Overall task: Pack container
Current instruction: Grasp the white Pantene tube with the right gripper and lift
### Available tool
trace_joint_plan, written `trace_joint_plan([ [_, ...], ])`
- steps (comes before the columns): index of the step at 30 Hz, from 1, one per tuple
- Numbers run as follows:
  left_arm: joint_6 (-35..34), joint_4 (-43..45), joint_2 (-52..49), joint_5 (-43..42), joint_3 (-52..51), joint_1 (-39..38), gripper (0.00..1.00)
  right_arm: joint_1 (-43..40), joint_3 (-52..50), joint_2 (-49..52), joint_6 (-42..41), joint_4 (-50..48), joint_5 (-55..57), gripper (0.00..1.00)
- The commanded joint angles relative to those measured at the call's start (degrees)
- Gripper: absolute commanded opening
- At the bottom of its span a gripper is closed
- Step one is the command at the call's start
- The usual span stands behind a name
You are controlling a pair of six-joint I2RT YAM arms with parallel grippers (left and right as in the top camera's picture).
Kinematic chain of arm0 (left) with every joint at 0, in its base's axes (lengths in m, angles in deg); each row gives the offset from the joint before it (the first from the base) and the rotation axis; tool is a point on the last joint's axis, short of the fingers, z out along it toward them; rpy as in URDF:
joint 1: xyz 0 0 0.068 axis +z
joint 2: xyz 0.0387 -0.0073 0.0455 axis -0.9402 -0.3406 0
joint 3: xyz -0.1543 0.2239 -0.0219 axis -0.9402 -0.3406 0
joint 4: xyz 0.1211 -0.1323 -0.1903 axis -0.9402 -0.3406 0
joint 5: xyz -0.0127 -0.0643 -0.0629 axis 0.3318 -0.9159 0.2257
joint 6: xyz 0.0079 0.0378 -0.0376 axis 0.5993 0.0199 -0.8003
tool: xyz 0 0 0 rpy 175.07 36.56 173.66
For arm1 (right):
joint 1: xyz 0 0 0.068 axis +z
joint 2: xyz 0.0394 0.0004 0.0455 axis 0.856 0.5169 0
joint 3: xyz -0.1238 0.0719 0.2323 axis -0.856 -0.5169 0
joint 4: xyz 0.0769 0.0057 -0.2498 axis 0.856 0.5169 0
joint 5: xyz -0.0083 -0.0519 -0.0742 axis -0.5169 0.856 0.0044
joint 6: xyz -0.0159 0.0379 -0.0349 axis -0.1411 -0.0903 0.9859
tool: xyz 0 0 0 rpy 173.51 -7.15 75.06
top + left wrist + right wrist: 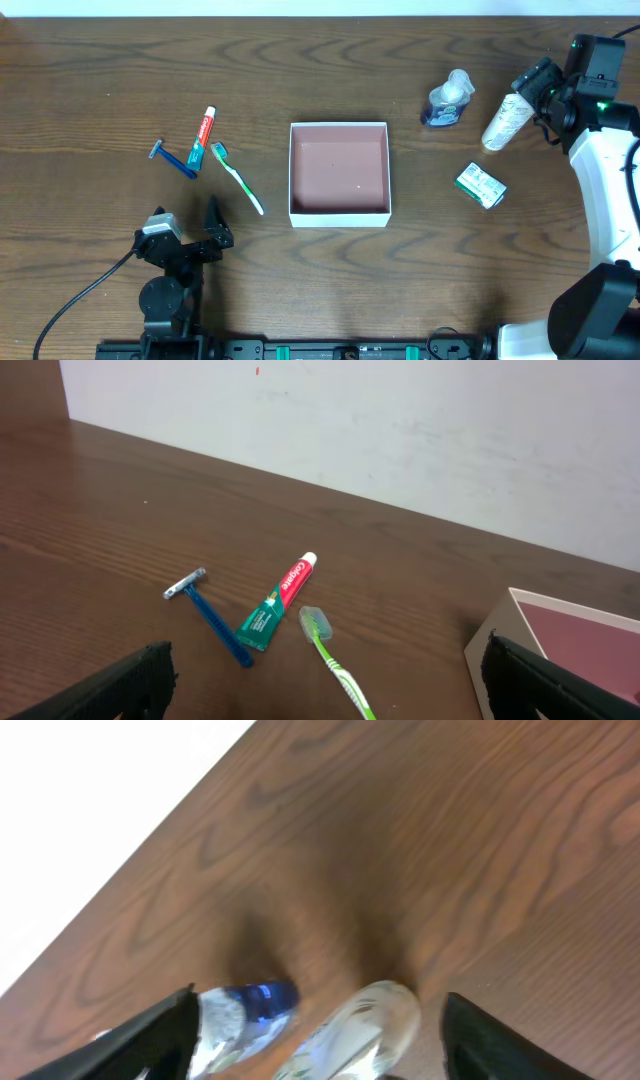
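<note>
The container (pixel 338 214), a square white-walled box with a reddish-brown floor, sits mid-table; its corner shows in the left wrist view (pixel 492 650). A red-and-green toothpaste tube (pixel 203 137) (pixel 278 603), a blue razor (pixel 175 160) (pixel 212 620) and a green toothbrush (pixel 238 179) (pixel 335 665) lie left of it. My left gripper (pixel 207 236) (pixel 325 708) is open and empty, just short of the toothbrush. My right gripper (pixel 533 87) (pixel 325 1048) is closing at the far right, its fingers on either side of a white bottle (pixel 507 122) (pixel 365 1025) without touching it.
A blue-and-clear bottle (pixel 447 100) (pixel 245 1013) lies left of the white bottle. A small green-and-white packet (pixel 481 185) lies right of the container. A black cable (pixel 80 300) runs from the left gripper to the front left edge.
</note>
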State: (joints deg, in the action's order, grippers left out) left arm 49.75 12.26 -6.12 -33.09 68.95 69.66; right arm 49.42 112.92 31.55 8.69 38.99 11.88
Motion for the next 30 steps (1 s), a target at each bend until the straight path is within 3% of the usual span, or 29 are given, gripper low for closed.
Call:
trace_joint_plan([
  [1, 1.2, -2.1, 0.0, 0.5, -1.2, 0.0, 0.98, -0.2, 1.1, -0.3, -1.2, 0.4, -4.3, 0.7],
  [13, 1.2, -2.1, 0.0, 0.5, -1.2, 0.0, 0.98, -0.2, 1.1, -0.3, -1.4, 6.8, -6.1, 0.58],
  [17, 1.2, -2.1, 0.0, 0.5, -1.2, 0.0, 0.98, -0.2, 1.1, -0.3, -0.9, 6.8, -6.1, 0.4],
  [23, 1.2, -2.1, 0.0, 0.5, -1.2, 0.0, 0.98, -0.2, 1.1, -0.3, 3.8, 6.4, -4.9, 0.04],
  [30, 1.2, -2.1, 0.0, 0.5, -1.2, 0.0, 0.98, -0.8, 1.2, -0.5, 11.9, 5.8, -0.7, 0.01],
])
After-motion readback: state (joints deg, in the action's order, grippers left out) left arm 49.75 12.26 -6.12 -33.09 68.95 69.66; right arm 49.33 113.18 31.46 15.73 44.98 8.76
